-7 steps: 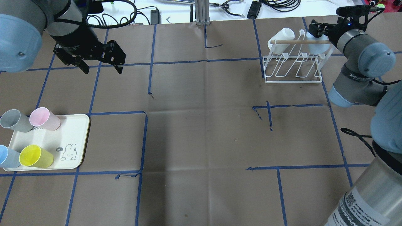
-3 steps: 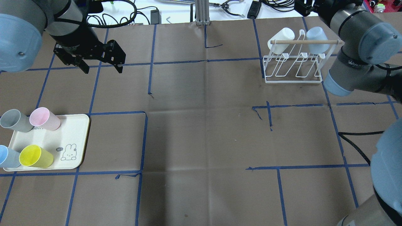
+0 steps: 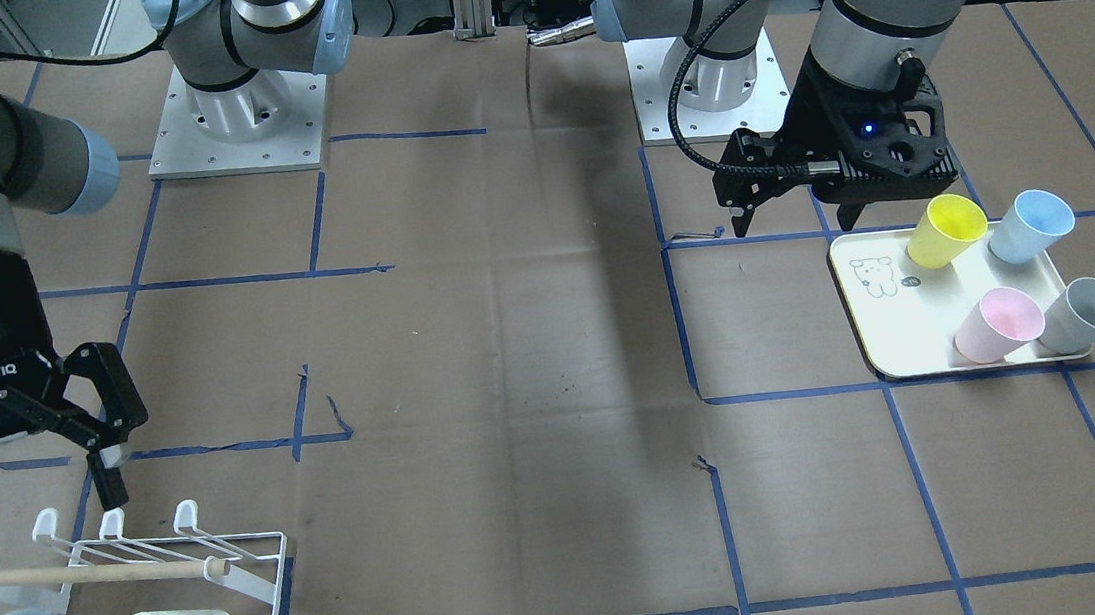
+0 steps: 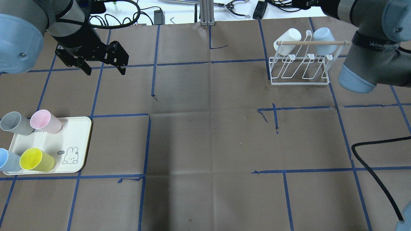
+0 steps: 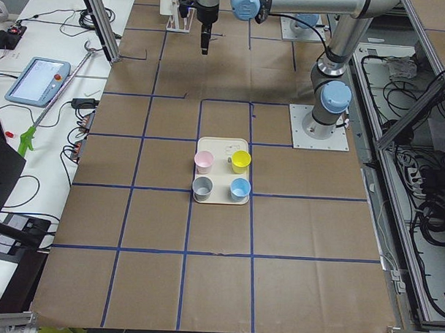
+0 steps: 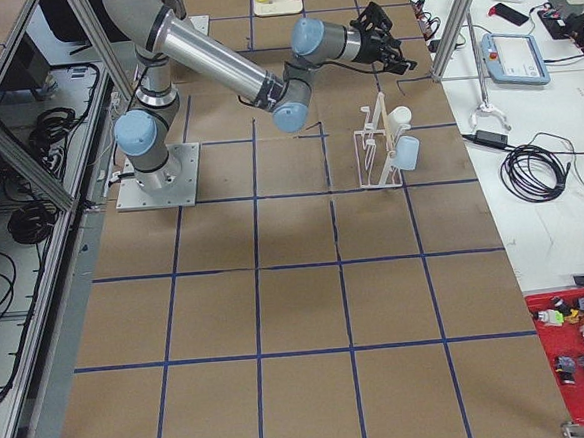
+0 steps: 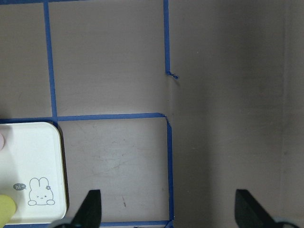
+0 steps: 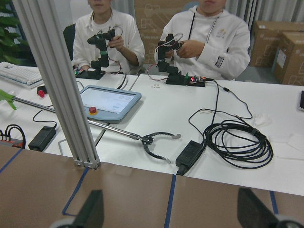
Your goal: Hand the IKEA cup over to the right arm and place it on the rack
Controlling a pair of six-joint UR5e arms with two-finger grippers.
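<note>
Table [image 4: 208, 128], brown paper with a blue tape grid, ran off every edge of the overhead view but the far one. Right arm [image 4: 366, 64] was cut off at the right and top edges there; the lettering on its wrist link could not be read with certainty. Left arm [image 4: 19, 35] was cropped at the far-left corner.

Rack [image 4: 300, 81] stood far right. The light-blue cup [image 4: 321, 35] hung tilted at the rack's right end, and the white cup [image 4: 289, 41] at its left end. The dowel [image 4: 311, 42] crossed in front of both, and the prongs inside them were hidden.

Tray [image 4: 74, 131] sat near left, printed with a bunny and a "hi" bubble. It carried a yellow cup [image 4: 37, 159], a pink cup [image 4: 45, 121], a grey cup [image 4: 14, 123] and a blue cup [image 4: 6, 160] clipped by the frame edge.

Right gripper [image 3: 29, 508] was out of the overhead frame. The front view showed it just above the rack's robot side, fingers spread, holding nothing and clear of the light-blue cup, with "ROBOTIQ" readable on its body. Left gripper [image 4: 104, 70] hung far left, well beyond the tray, fingers spread and empty. Its own label was illegible.
</note>
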